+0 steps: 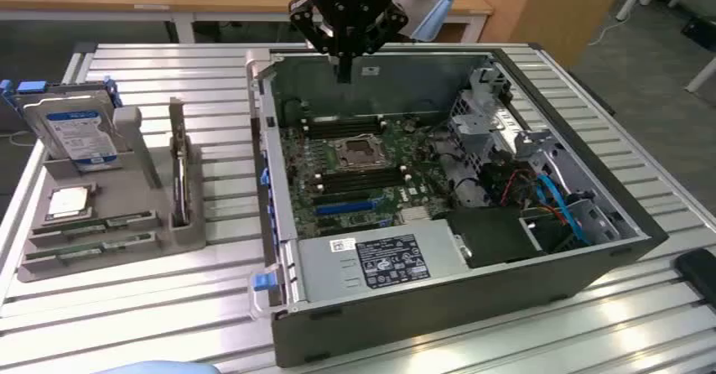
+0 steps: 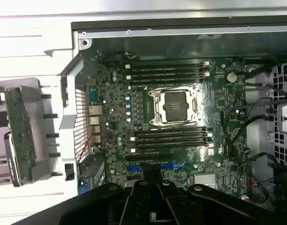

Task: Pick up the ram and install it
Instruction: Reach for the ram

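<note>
In the exterior view we count two ram sticks [image 1: 95,223] in one tray [image 1: 140,191], nine o'clock of the computer case [image 1: 448,307]; the gripper [image 1: 345,74], closed and empty, hangs at twelve.

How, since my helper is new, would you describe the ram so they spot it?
On the exterior view's left of the open computer case sits a grey holder. The ram, the nearer of two, lies at its near end: long, thin, green, unlike the square silver processor and labelled hard drive behind.

green ram [image 1: 95,222], grey holder [image 1: 151,185], green motherboard [image 1: 335,181], black pincer [image 1: 345,72], blue-white label [image 1: 84,135] on silver drive [image 1: 43,122].
</note>
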`<action>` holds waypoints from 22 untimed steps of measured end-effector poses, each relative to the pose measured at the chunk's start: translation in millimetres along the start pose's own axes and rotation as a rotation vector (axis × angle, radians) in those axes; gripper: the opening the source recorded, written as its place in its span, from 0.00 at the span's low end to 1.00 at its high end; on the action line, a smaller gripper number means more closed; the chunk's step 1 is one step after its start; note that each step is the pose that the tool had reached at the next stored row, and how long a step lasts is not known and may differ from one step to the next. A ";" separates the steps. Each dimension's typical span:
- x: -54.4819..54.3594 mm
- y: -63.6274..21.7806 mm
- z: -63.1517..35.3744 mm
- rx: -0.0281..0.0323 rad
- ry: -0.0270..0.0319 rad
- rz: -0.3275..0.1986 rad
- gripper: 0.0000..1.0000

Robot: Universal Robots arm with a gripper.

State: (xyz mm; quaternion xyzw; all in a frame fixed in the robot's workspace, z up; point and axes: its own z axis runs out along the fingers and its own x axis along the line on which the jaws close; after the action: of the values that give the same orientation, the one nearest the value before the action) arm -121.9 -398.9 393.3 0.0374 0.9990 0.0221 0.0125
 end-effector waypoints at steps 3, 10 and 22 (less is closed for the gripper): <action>0.0 0.0 0.0 0.0000 0.0000 0.000 0.10; 0.0 0.0 0.0 0.0000 0.0000 0.000 0.10; 27.4 -2.0 -0.7 0.0000 -0.0001 0.000 0.10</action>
State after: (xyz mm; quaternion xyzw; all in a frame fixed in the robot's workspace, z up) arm -149.3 -398.8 393.3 0.0374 0.9990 0.0221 0.0125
